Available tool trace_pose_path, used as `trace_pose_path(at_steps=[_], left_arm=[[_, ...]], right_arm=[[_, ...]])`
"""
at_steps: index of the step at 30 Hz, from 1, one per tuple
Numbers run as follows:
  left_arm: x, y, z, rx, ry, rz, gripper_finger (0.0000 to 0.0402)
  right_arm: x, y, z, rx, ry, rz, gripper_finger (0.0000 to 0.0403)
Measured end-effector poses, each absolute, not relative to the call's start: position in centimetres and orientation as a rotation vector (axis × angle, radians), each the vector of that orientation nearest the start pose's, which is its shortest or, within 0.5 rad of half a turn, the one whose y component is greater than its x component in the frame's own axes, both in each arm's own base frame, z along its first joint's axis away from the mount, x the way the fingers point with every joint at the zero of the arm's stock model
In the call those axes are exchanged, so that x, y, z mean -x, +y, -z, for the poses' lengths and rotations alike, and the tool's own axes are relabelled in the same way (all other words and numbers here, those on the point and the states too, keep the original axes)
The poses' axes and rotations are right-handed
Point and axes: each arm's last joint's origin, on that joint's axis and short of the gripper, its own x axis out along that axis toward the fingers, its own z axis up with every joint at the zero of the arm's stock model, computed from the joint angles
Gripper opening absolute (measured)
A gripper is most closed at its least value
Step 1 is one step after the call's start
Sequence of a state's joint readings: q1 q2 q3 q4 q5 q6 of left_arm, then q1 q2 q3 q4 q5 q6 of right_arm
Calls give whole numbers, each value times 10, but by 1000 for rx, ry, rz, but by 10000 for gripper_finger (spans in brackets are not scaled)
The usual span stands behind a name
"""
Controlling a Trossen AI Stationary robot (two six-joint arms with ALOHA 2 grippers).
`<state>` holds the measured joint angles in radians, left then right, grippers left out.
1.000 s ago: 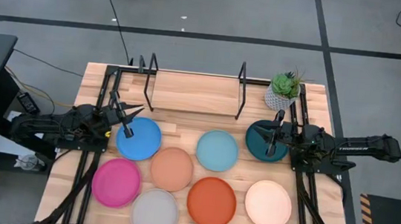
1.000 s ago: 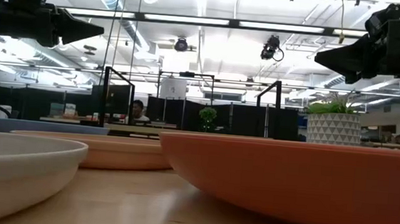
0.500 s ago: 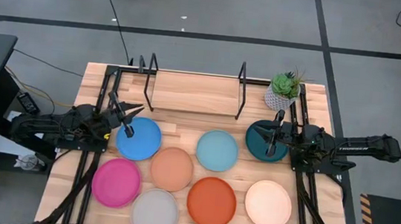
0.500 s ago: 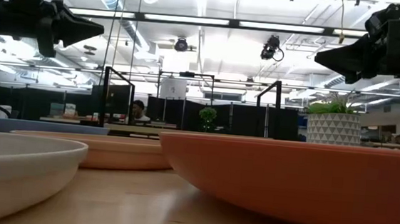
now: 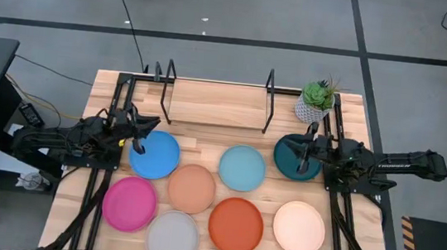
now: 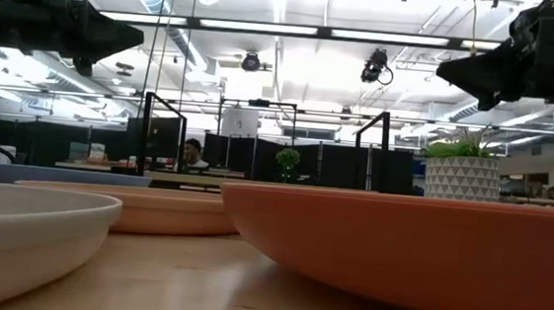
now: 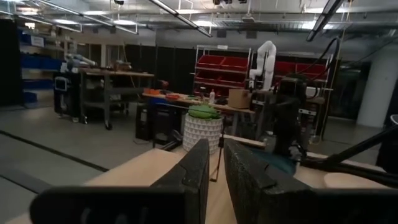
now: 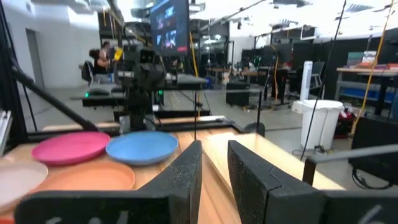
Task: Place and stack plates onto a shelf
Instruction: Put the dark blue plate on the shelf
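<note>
Left end effector (image 5: 142,125): hovering at the left edge of the blue plate (image 5: 155,154), its fingers (image 7: 194,168) nearly together with only a narrow slit showing between them, gripping nothing.
Right end effector (image 5: 307,143): hanging over the dark teal plate (image 5: 290,159), fingers (image 8: 189,165) drawn close with a thin gap, gripping nothing.
Shelf (image 5: 216,104): sitting at the far side of the bench (image 5: 358,114), a light plank between black uprights, carrying no plates.
Plates counted: eight, all lying single on the bench, none stacked.
Back row: blue plate on the left, pale blue plate (image 5: 242,167) in the middle, dark teal plate on the right.
Middle: tan plate (image 5: 192,188), lying between the blue and pale blue ones and just in front of them.
Front row: pink plate (image 5: 129,202), grey plate (image 5: 173,236), orange plate (image 5: 236,225), cream plate (image 5: 299,228).
Other things: one small potted plant (image 5: 317,101) in a patterned white pot, standing at the shelf's right end, just behind the right end effector.
In the way: the potted plant is standing clear of the shelf's right uprights; the shelf's front is lying open toward the plates.
Room beyond: a person (image 6: 192,152) is sitting far behind the shelf in the low view.
</note>
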<state>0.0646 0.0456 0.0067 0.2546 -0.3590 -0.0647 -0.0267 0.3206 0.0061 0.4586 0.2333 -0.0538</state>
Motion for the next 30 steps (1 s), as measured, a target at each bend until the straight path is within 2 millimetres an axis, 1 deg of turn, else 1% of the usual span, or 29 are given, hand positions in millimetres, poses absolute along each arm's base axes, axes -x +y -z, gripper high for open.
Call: trace_pose_path(at_steps=[3, 7, 10, 14, 17, 19, 22, 25, 27, 30], left_arm=[[-95, 16, -187, 128, -240, -413, 55], [-95, 16, -187, 156, -247, -410, 55], [-95, 16, -187, 256, -263, -369, 55], [-96, 11, -194, 190, -235, -214, 55], [-94, 10, -205, 183, -258, -183, 55], [-95, 10, -207, 184, -238, -191, 55], [-96, 10, -218, 174, -205, -199, 55], [-99, 11, -224, 176, -138, -204, 58], [-102, 11, -228, 175, -96, -206, 68], [-107, 10, -229, 185, -48, -201, 98]], right_arm=[[-115, -10, -187, -12, -195, 254, 84], [-115, -9, -186, -41, -196, 233, 84], [-115, -9, -187, -114, -207, 229, 84], [-116, -11, -189, -140, -233, 256, 84], [-120, -11, -194, -132, -215, 237, 84], [-126, -11, -200, -125, -173, 240, 84], [-138, -11, -209, -106, -80, 246, 84], [-153, -12, -221, -23, 7, 250, 84], [-162, -12, -228, 30, 51, 249, 84], [-176, -13, -235, 81, 97, 245, 84]])
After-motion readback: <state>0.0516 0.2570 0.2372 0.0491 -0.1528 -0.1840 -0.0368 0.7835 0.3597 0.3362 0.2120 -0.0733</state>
